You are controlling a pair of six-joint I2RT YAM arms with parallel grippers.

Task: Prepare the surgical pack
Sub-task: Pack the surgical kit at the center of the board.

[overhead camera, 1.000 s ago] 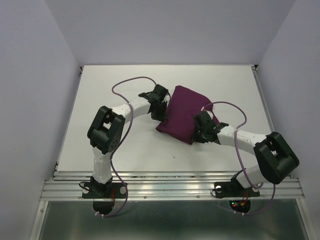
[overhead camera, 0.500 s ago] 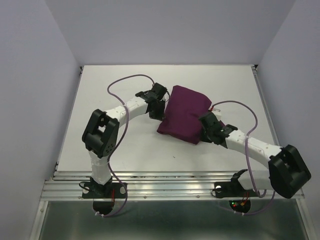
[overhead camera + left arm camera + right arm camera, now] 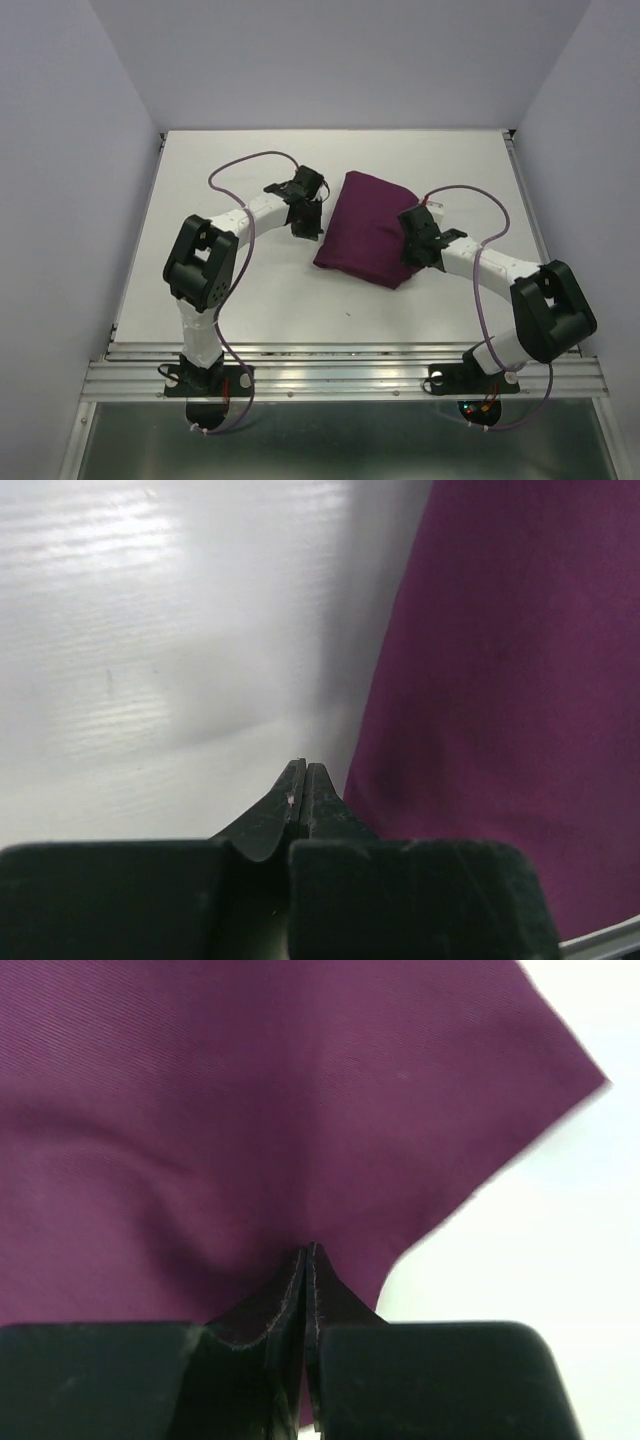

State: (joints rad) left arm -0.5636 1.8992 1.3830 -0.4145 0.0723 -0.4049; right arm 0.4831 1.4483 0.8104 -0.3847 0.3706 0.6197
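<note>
From above, your surgical pack [image 3: 368,228] lies wrapped in the middle of the desk [image 3: 250,300]. An arm flanks each side, likely to tuck and square the cloth.

On the left wrist view, your left gripper [image 3: 305,772] is closed on nothing, its tips low over the desk just beside the purple edge.

On the right wrist view, your right gripper [image 3: 308,1252] is closed too, tips against the cloth where a crease runs to them. You cannot tell whether a fold is nipped.

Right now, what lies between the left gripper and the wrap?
Only a narrow strip of bare table; the left wrist view shows it between the left gripper and the wrap.
</note>
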